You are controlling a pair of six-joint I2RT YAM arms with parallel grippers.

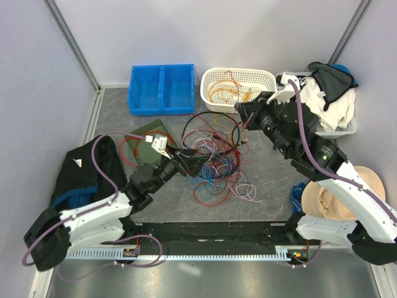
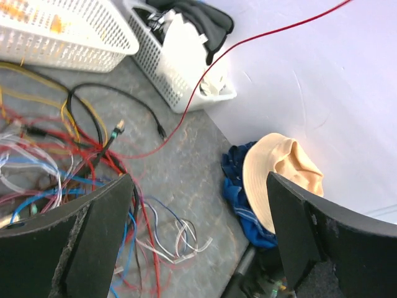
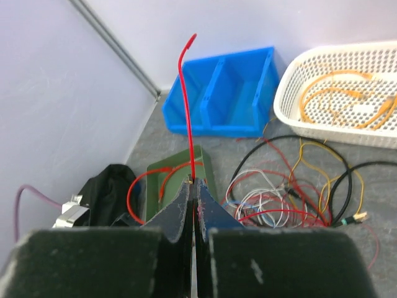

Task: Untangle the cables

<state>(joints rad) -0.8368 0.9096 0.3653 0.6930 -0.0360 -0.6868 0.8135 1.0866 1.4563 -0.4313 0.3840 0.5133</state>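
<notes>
Many cables (image 1: pixel 214 164) lie tangled on the table (image 1: pixel 273 180); the right pincer (image 3: pixel 193 183) pinches a red cable (image 3: pixel 188 118) tight, the left pincer (image 2: pixel 195 186) gapes wide, holding nothing.

A blue bin (image 1: pixel 161 107) with two compartments stands at the far edge of the grey tabletop (image 1: pixel 273 186), and just to its right sits a white perforated basket (image 1: pixel 239 107). Further right, against the wall, a second white basket (image 2: pixel 164 62) is piled with clothes: a white cloth (image 1: pixel 332 102) under a black one (image 1: pixel 332 77). A straw-coloured hat (image 1: pixel 338 192) lies at the right edge, partly over a crumpled blue cloth (image 2: pixel 239 192). On the left a black garment (image 1: pixel 80 174) with a blue band lies heaped, and a flat green tray (image 1: pixel 146 131) sits between it and the bin. A white slotted duct (image 1: pixel 211 253) runs along the near edge
</notes>
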